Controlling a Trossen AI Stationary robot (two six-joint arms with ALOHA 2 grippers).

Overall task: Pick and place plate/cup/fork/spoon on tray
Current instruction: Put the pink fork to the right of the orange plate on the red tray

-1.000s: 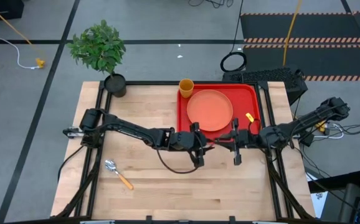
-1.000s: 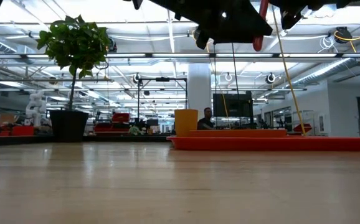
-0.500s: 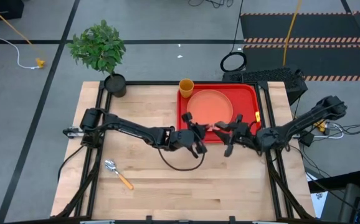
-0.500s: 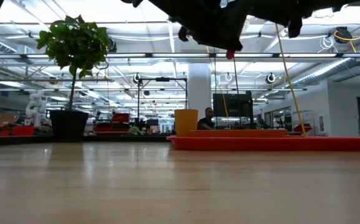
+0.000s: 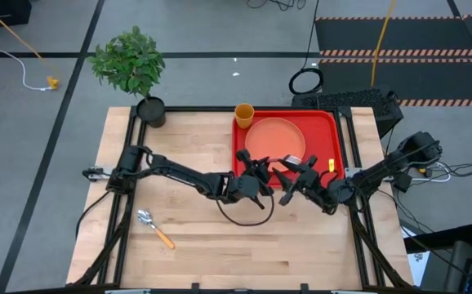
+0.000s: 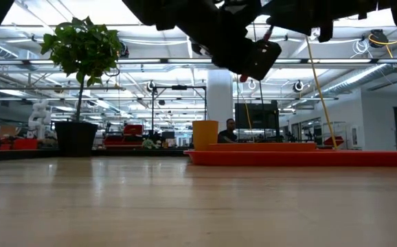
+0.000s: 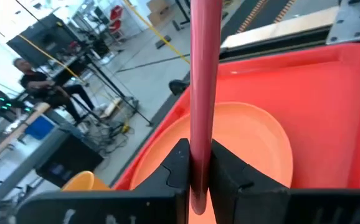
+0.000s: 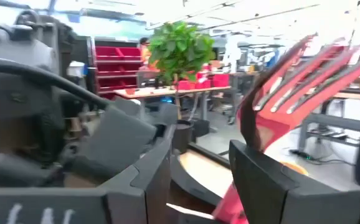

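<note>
Your left gripper [image 7: 197, 171] is clenched on the fork [image 7: 203, 93], held in the air over the front edge of the tray [image 5: 328, 129], above the plate [image 5: 274, 140]. Your right gripper [image 5: 291, 181] hovers beside it with fingers spread, the fork's tines between them. The cup [image 5: 243, 113] sits at the tray's rear left corner; the spoon [image 5: 153, 228] lies near the table's [image 5: 187, 139] front left corner.

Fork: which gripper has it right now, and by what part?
The left gripper is shut on the fork, pinching its pinkish-red handle. The right gripper is open around the tine end, not gripping it.
</note>
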